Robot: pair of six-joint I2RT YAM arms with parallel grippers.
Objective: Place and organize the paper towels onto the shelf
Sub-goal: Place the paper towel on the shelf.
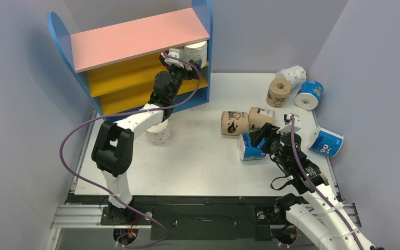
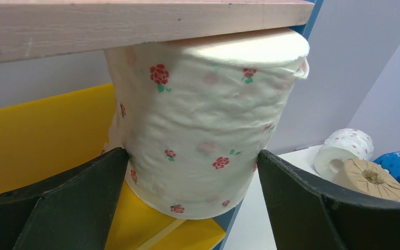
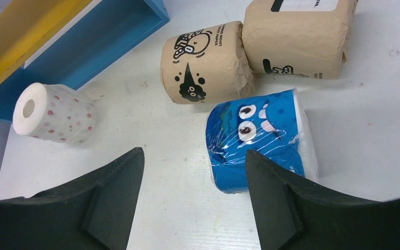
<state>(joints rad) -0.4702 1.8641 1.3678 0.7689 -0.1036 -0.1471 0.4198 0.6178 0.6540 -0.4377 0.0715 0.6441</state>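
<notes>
The left hand [image 2: 191, 153] was at the shelf [image 1: 135, 39] with its fingers apart. A white flowered roll [image 2: 203, 130] stood upright between them at the right end of the upper yellow board [image 2: 41, 135], under the pink top. The right hand [image 3: 194, 153], fingers likewise apart, hung over a blue roll [image 3: 260, 138] lying on the worktop [image 3: 187, 219].
</notes>
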